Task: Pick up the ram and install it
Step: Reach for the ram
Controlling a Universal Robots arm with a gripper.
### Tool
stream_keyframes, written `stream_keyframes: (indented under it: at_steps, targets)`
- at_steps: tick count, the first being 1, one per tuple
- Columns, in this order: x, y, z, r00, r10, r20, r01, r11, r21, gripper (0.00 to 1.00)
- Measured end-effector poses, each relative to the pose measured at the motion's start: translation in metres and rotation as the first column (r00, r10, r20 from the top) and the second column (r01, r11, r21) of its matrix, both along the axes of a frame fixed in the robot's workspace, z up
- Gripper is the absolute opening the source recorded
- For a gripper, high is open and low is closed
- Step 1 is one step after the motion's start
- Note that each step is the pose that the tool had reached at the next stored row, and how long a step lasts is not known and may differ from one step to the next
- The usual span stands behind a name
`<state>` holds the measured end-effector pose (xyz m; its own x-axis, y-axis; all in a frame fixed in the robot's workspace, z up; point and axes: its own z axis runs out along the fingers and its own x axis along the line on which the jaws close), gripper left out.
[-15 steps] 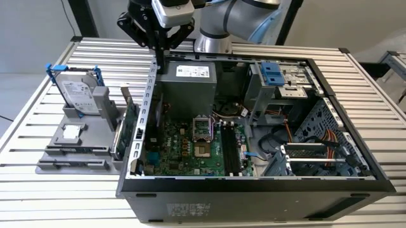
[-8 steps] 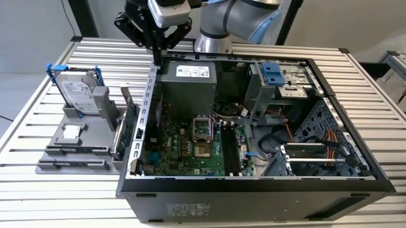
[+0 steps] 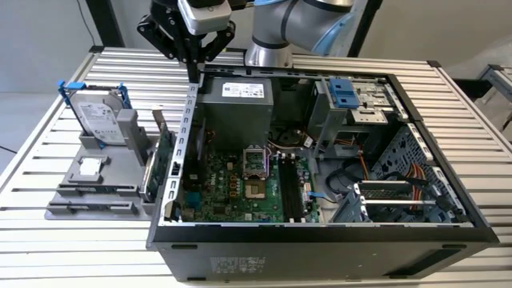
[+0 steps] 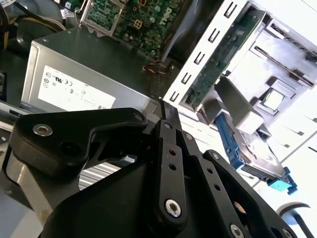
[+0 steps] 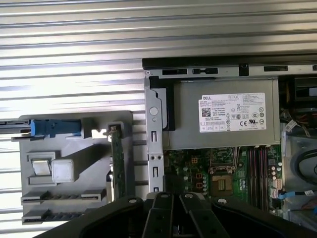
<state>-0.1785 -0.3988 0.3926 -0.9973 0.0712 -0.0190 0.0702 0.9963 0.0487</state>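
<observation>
The ram [image 3: 95,191] appears to be the thin greyish strip lying edge-on in a long slot of the grey tray [image 3: 112,163], at the tray's near end in the exterior view. In the first wrist view the same strip [image 5: 64,197] shows as a dark line across the tray [image 5: 74,130]. A second strip [image 3: 84,207] much like it sits in the next slot, just beside, and I cannot say for sure which of the two is the stick.

Further back on the tray are a small silver chip [image 3: 90,168], a green card [image 3: 164,159] standing on edge against the tray's side nearest the case, and a hard drive [image 3: 100,120] upright in a blue frame. The tray rests on the slatted counter [image 3: 64,252], just beside the open case [image 3: 320,231].

The end effector [image 3: 193,77] is well apart from the ram. It hangs over the case's far corner on the exterior view's left, above the edge by the power supply [image 3: 236,99]. Its fingers are pressed together into one thin point with nothing between them, and the second wrist view shows the same closed tip [image 4: 167,106] — bare, with the power supply [image 4: 74,74] beneath it.

Inside the case, the motherboard [image 3: 232,189] lies flat, with its long black slots [image 3: 292,186] running beside the socket.
</observation>
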Motion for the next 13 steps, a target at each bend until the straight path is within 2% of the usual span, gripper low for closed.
stream_keyframes:
  at_steps: [13]
  targets:
    - [-0.0129,0.0000,0.0000,1.0000,0.000,0.0000,0.000,1.0000,0.0000,0.00]
